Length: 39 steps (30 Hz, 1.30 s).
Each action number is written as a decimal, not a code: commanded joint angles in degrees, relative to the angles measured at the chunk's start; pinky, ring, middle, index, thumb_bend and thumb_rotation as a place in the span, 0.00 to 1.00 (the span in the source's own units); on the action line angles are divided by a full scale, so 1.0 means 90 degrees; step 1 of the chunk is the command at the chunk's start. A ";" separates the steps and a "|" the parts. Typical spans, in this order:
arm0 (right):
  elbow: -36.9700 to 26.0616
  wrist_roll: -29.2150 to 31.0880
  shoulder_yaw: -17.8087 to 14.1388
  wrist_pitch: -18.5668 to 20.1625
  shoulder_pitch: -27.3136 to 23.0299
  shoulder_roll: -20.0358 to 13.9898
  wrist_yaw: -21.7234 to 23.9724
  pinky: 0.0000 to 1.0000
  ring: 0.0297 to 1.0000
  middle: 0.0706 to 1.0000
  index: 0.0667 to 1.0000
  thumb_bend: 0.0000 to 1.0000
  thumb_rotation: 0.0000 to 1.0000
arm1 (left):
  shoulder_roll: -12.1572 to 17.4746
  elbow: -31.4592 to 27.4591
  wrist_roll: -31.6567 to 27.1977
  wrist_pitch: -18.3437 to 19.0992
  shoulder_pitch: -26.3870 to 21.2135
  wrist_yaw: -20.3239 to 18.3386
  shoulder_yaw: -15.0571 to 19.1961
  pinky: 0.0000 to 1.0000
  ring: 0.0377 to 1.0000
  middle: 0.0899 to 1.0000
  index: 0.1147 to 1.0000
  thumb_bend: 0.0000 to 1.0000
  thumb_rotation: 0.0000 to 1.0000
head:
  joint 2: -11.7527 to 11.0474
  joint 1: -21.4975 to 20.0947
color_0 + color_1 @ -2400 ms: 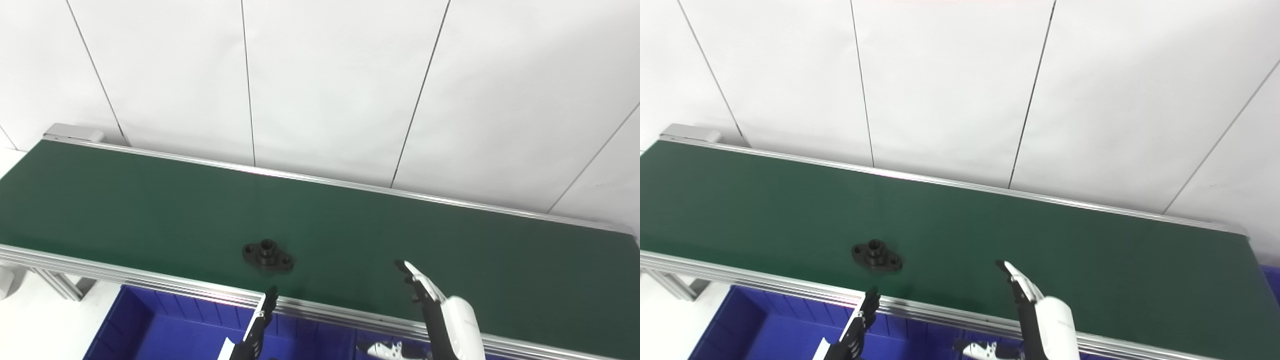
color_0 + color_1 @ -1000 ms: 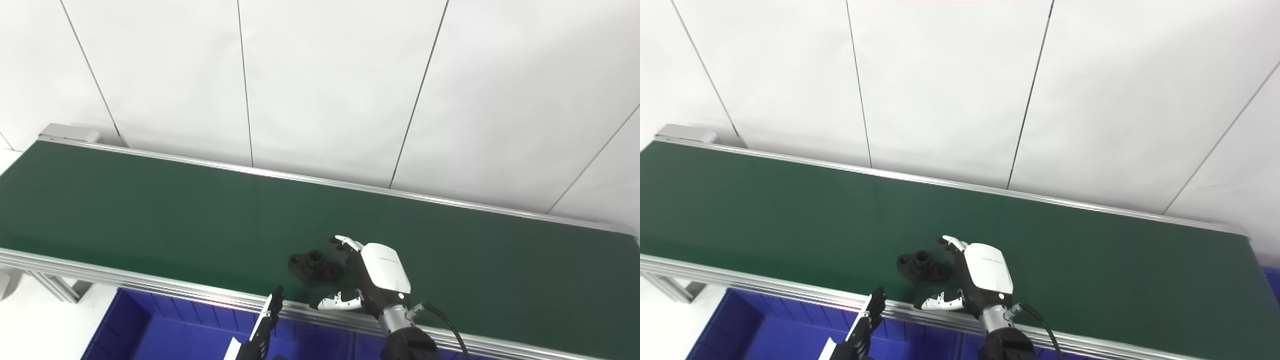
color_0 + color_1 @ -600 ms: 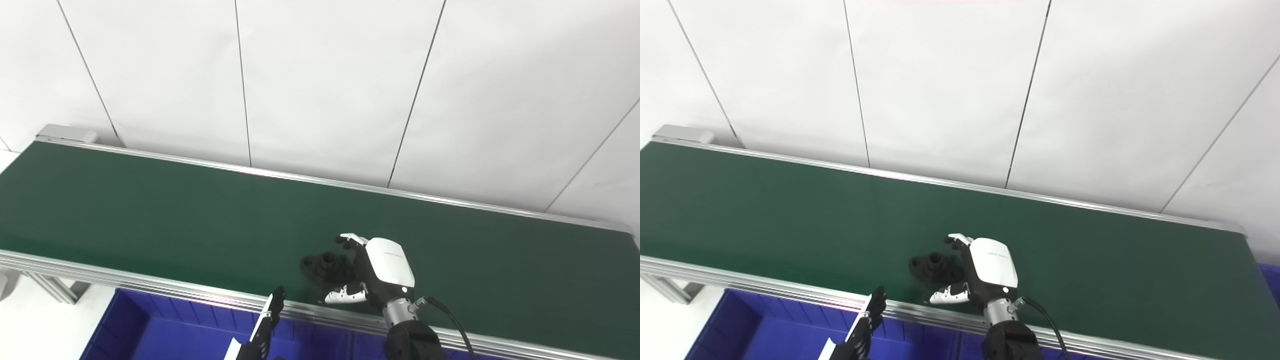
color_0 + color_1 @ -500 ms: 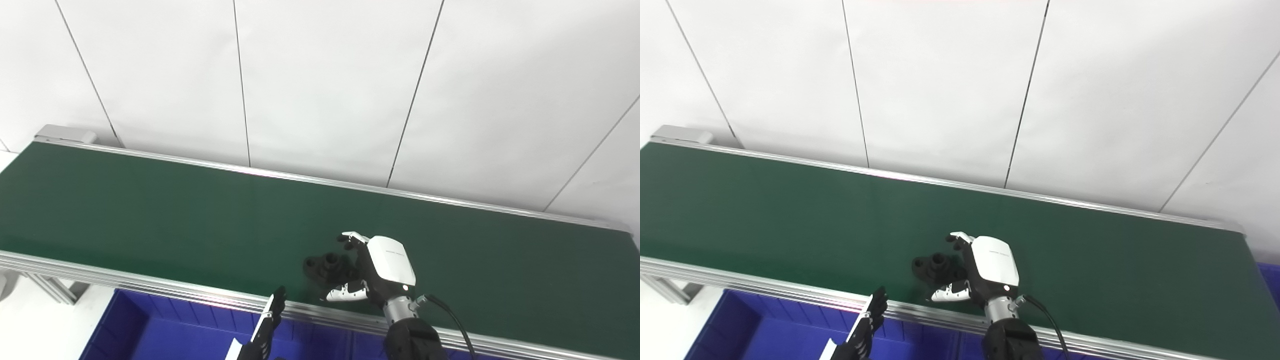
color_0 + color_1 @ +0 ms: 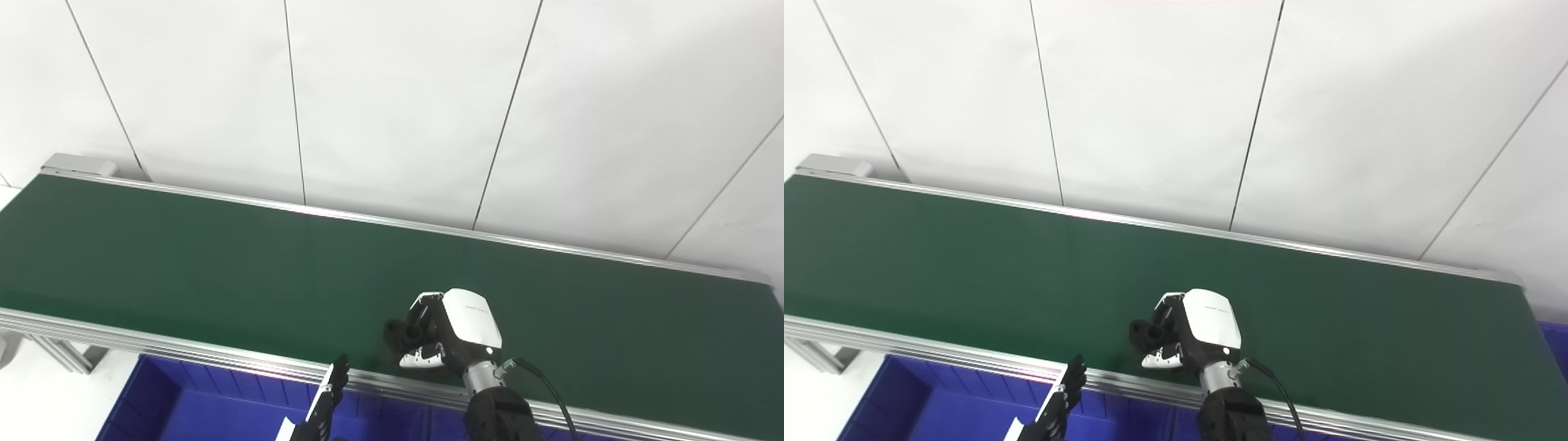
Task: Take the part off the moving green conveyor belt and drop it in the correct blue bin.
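Note:
A black flanged part (image 5: 401, 332) is on the green conveyor belt (image 5: 184, 257) near its front edge, mostly covered by my right hand (image 5: 450, 331). The right hand's fingers and thumb are curled around the part; it also shows in the right eye view (image 5: 1194, 334) with the part (image 5: 1146, 331). Whether the part is lifted off the belt I cannot tell. My left hand (image 5: 321, 407) is low at the bottom edge, over the blue bin (image 5: 184, 404), fingers extended and holding nothing.
The belt's aluminium front rail (image 5: 153, 346) runs between the belt and the blue bin below. A white panelled wall (image 5: 392, 92) stands behind the belt. A black cable (image 5: 551, 392) trails from the right wrist. Another blue bin edge shows at far right (image 5: 1557, 343).
The part rode the belt rightward into my right hand. The hand, open beside it half a second ago, has now closed its fingers around it. The left hand has stayed put.

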 commanded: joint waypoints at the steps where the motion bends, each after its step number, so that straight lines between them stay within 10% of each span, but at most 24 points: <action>1: 0.0174 -0.0061 0.0137 0.0309 0.0055 0.0004 0.0195 0.24 0.30 0.36 0.48 0.52 0.00 | 0.0019 -0.0246 -0.0004 -0.0078 -0.0005 -0.0036 -0.0024 1.00 0.99 1.00 1.00 0.77 1.00 | 0.0004 0.0000; 14: -0.0046 0.0155 0.0152 0.0383 0.0177 -0.0058 0.0216 0.23 0.28 0.39 0.47 0.53 0.00 | 0.0110 -0.0253 0.0047 -0.0059 -0.0015 -0.0010 0.0004 0.98 0.98 1.00 1.00 0.75 1.00 | 0.0037 -0.0116; 39: -0.3872 -0.0530 0.0037 0.1017 0.0684 -0.0227 0.1947 0.18 0.22 0.43 0.45 0.53 0.00 | 0.0449 -0.0504 -0.0523 0.0196 -0.0146 -0.0266 0.0301 0.99 1.00 1.00 1.00 0.73 1.00 | 0.0353 -0.1350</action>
